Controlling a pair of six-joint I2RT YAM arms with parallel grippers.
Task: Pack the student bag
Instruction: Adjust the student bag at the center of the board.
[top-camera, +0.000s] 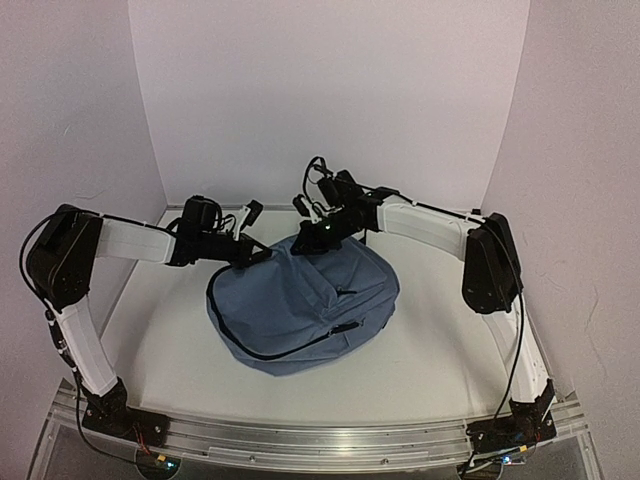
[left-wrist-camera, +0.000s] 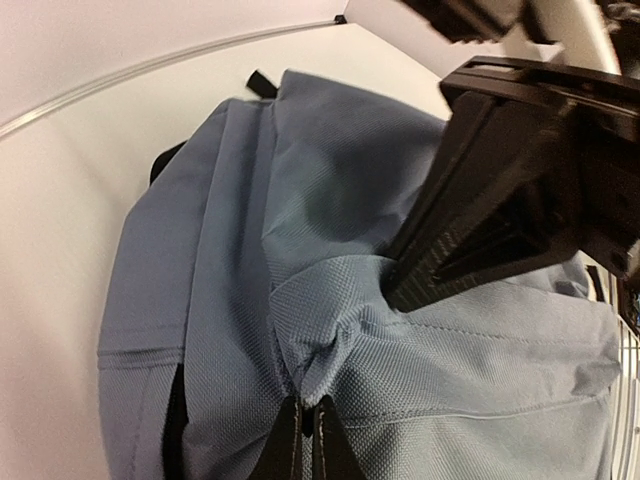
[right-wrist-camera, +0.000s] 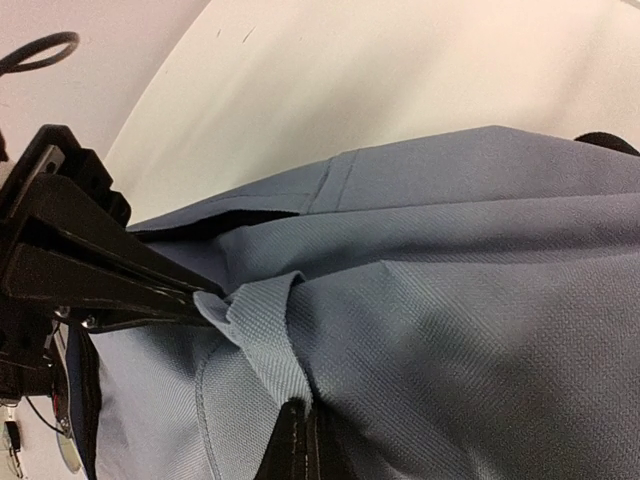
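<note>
Here, a soft slate-blue fabric backpack (top-camera: 300, 305) lies slumped on a white worktop (top-camera: 450, 350) at the centre of the overhead frame, with a dark zip (top-camera: 262, 348) curving along its lower-left edge. Both arms reach in from the sides and meet at the bag's upper edge, just above the middle of that view.

The left end effector (top-camera: 262, 255) touches the bag's upper-left shoulder. In its own wrist view, the two fingers (left-wrist-camera: 300, 440) at the bottom centre are pressed together on a small puckered ridge of the blue cloth. The right end effector (top-camera: 318, 238) sits at the top of the bag, just beside the left one. Its wrist view shows the fingers (right-wrist-camera: 292, 445) at the bottom of the frame clamped tight on a folded strip of the same fabric.

Each wrist view also catches the other arm's black jaw tips biting into the cloth nearby, so the two grips lie close together. A black strap (left-wrist-camera: 260, 82) peeks out behind the bag in the upper part of the left wrist view.
</note>
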